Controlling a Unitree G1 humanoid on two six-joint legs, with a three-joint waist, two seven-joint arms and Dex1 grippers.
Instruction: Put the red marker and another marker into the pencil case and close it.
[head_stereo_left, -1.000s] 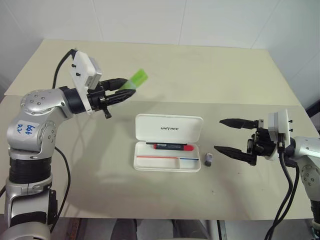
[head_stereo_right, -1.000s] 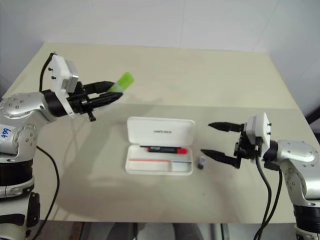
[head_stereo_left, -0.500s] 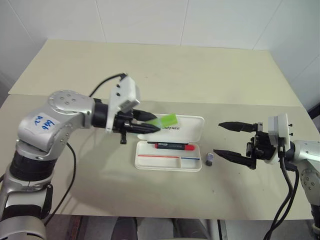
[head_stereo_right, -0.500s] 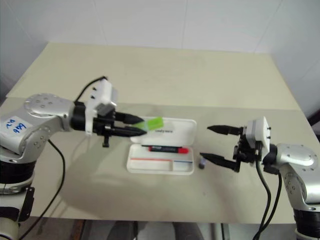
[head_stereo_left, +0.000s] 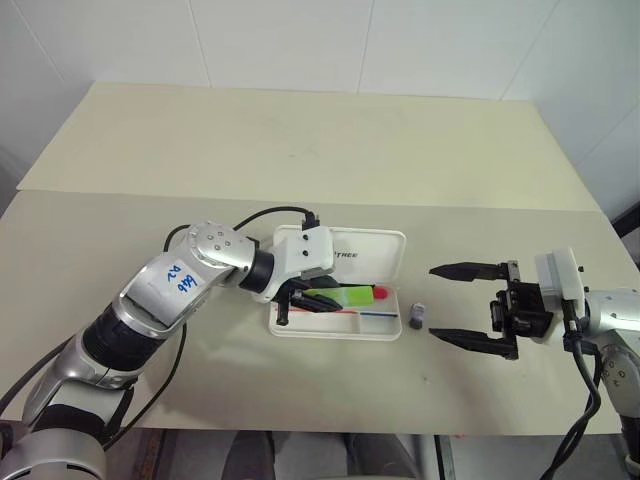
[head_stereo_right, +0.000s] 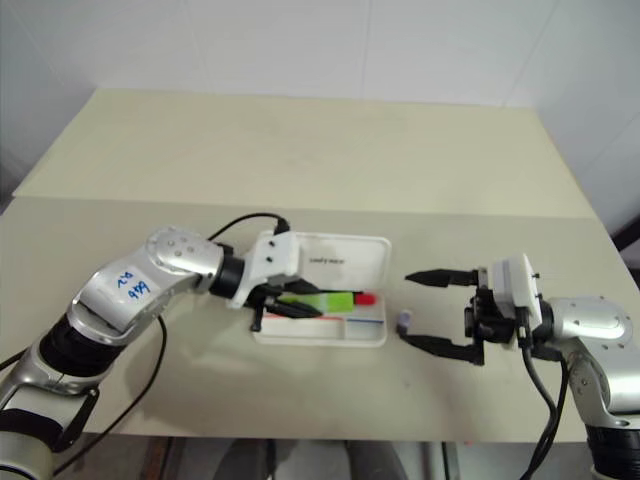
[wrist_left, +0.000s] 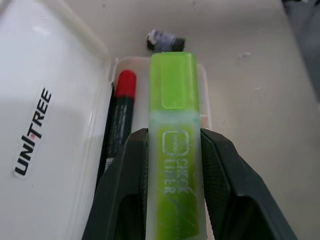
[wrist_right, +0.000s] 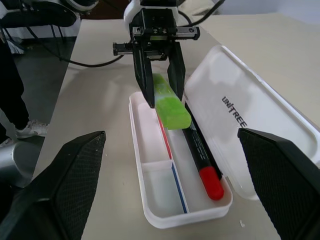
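Your left hand (head_stereo_left: 312, 298) gripped the green highlighter (head_stereo_left: 345, 297) between its two black fingers (wrist_left: 125, 175), holding it just above the open tray of the pencil case (head_stereo_left: 385, 333). The highlighter's long axis ran along the case's own length, its capped end pointing right, so it lay parallel to the red marker (wrist_right: 200, 155) already resting in the far trough of the tray, red cap to the right. Lowering and letting go looked like all that was left for it, provided you kept it clear of the marker beside it. Your right hand (head_stereo_left: 470, 303) waited wide open and empty on the right, well apart from the case, with a small grey stub (head_stereo_left: 418, 316) on the tabletop (head_stereo_left: 300, 150) between them. The raised lid read "UNITREE"; the highlighter's barrel carried print I could not make out fully.
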